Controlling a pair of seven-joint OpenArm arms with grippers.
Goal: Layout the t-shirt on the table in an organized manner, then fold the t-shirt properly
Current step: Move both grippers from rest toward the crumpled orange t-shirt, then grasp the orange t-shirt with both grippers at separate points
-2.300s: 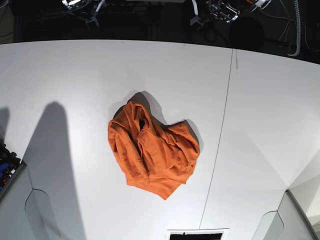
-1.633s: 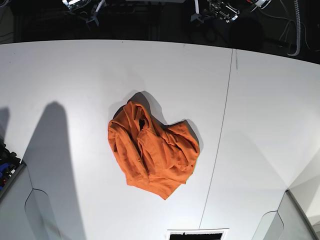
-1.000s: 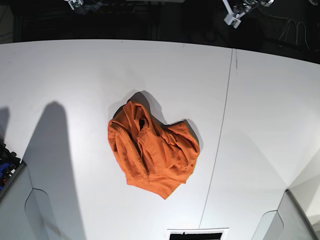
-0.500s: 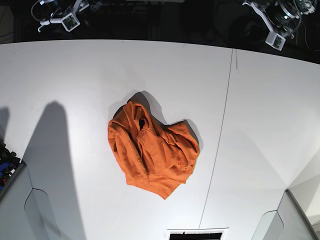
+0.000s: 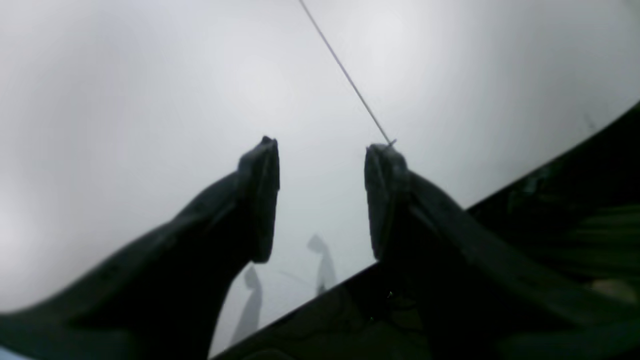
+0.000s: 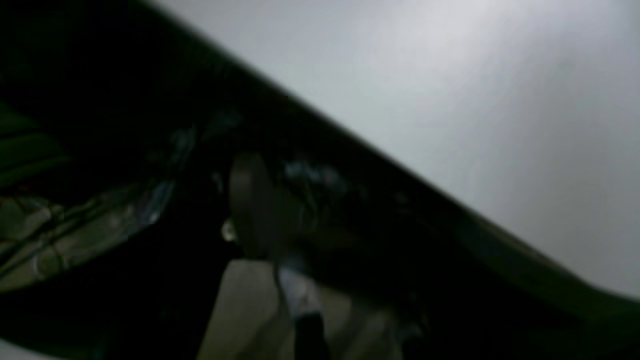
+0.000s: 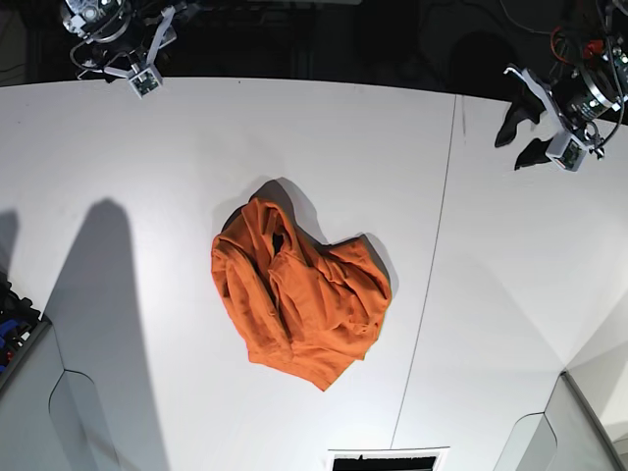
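Observation:
The orange t-shirt (image 7: 294,299) lies crumpled in a heap in the middle of the white table (image 7: 147,177). My left gripper (image 7: 521,137) hangs over the table's far right part, well away from the cloth. In the left wrist view this gripper (image 5: 320,146) is open, with only bare table (image 5: 150,75) between its dark fingers (image 5: 260,200). My right arm (image 7: 106,34) is at the far left edge, over the dark area behind the table. The right wrist view is dark and blurred, so its jaws cannot be made out. The t-shirt shows in neither wrist view.
A thin dark seam (image 7: 442,196) runs across the table right of the t-shirt and past my left fingertip (image 5: 345,75). The far table edge (image 6: 380,150) borders a dark space. A blue and black object (image 7: 12,329) sits at the left edge. A dark slot (image 7: 388,461) lies at the near edge.
Both arms have swung down from the top of the base view. The left one has come out over the table's far right. The t-shirt has not moved.

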